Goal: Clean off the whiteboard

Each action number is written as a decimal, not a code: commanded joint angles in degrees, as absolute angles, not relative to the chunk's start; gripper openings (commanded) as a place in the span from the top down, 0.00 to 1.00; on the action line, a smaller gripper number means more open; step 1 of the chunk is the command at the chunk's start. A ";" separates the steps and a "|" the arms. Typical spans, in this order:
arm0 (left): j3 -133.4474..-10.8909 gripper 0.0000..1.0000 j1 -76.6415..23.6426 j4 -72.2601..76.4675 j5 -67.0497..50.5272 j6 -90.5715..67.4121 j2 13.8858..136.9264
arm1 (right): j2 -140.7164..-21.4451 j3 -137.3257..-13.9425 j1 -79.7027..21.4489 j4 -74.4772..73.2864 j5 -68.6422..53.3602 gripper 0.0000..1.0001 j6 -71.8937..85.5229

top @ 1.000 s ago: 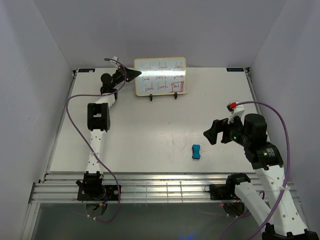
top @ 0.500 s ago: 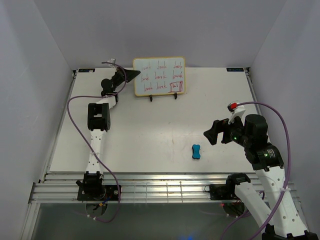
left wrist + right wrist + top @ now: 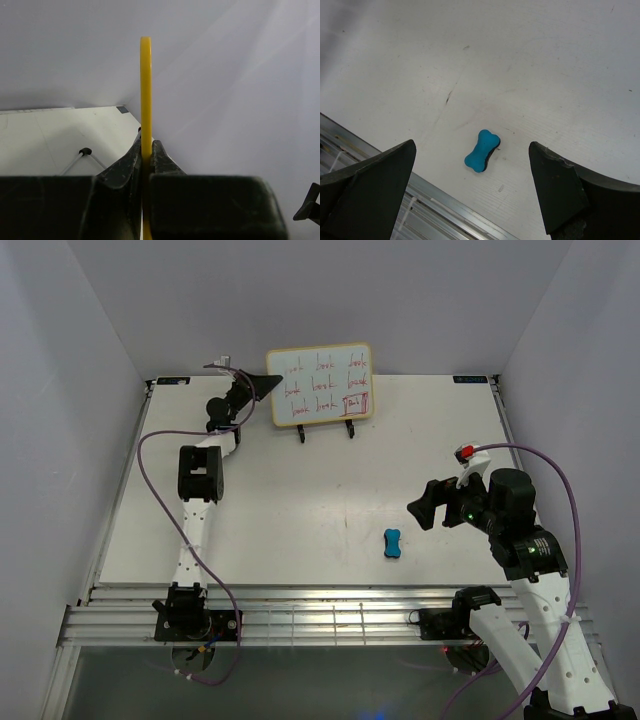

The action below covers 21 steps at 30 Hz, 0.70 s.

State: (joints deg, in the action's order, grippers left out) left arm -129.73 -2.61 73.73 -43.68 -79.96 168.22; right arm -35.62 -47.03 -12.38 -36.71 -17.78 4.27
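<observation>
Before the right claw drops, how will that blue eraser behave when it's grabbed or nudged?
The eraser looks small, so it is probably light. It lies flat and is bone-shaped, so a nudge should slide it, not roll it. Its narrow waist would likely sit well between the fingers of the open right claw.

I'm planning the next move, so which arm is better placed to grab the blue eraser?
Right. The right gripper hangs open near the blue eraser, which shows between its fingers in the wrist view. The left gripper is shut on the edge of the whiteboard, far away.
</observation>
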 commanded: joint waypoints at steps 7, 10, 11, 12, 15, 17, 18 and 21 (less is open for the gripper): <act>-132.62 1.00 -3.43 75.59 -35.77 -81.65 159.08 | -35.51 -46.85 -12.22 -34.89 -18.46 0.01 3.96; -132.45 1.00 -3.43 75.50 -36.73 -81.30 157.16 | -35.68 -46.76 -12.22 -34.45 -18.37 0.01 3.96; -131.84 1.00 -3.43 76.11 -37.52 -81.30 156.37 | -35.68 -46.67 -12.22 -34.37 -17.76 0.00 4.04; -131.23 1.00 -3.60 76.20 -38.05 -81.21 154.27 | -35.68 -46.67 -12.22 -34.19 -17.32 0.00 4.30; -126.93 1.00 -3.87 76.73 -40.60 -80.25 150.13 | -35.95 -47.28 -12.22 -34.54 -16.26 0.00 4.31; -120.37 1.00 -3.95 77.95 -40.87 -79.81 144.51 | -35.95 -47.81 -12.22 -35.15 -15.56 0.00 4.48; -118.50 1.00 -3.96 77.61 -42.09 -79.37 142.67 | -35.86 -48.25 -12.22 -35.16 -15.30 0.00 4.66; -107.17 1.00 -4.22 77.43 -42.98 -78.58 134.41 | -35.25 -49.39 -12.22 -36.12 -14.50 0.00 6.15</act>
